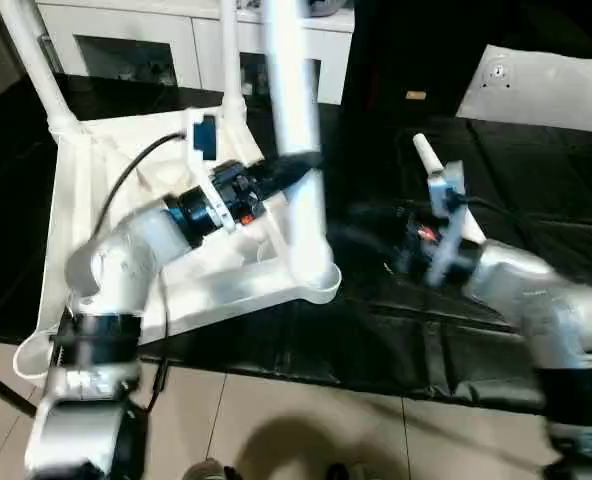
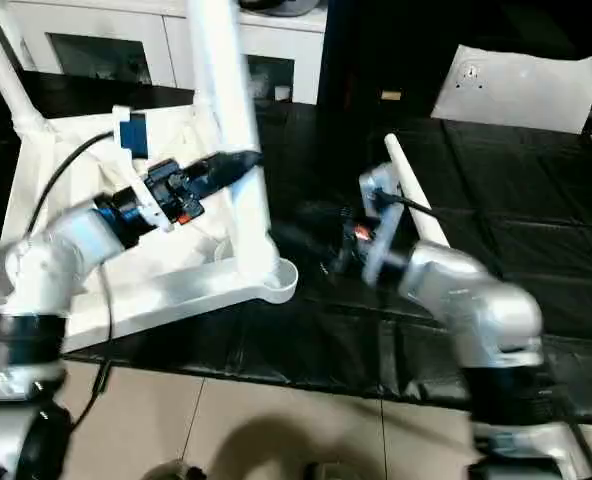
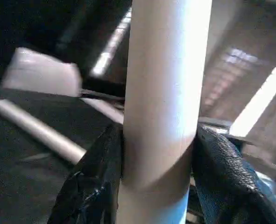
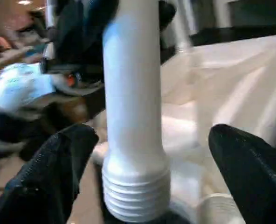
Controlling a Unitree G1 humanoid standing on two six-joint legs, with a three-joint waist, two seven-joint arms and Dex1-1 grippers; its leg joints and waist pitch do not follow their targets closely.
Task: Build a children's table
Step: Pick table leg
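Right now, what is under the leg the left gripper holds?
The leg, clamped by the left gripper, hangs to the near side of the upturned tabletop's near corner socket. Its threaded end hangs just beside it; the socket's inside is in view.

A black sheet (image 1: pixel 536 190) covers the low surface that carries everything, its cloth creased and folded into squares, with its near edge ending at the pale tiled floor (image 1: pixel 306 430). On the sheet's left part lies the white tabletop (image 1: pixel 126 260), upside down, ribbed underside up, its near rounded corner socket (image 1: pixel 321 285) close to the sheet's edge. To the right, apart from the tabletop, a loose white leg (image 2: pixel 416 200) lies flat on the sheet. At the far right rests a flat white sheet (image 1: pixel 541 90) with one small mark near its corner.
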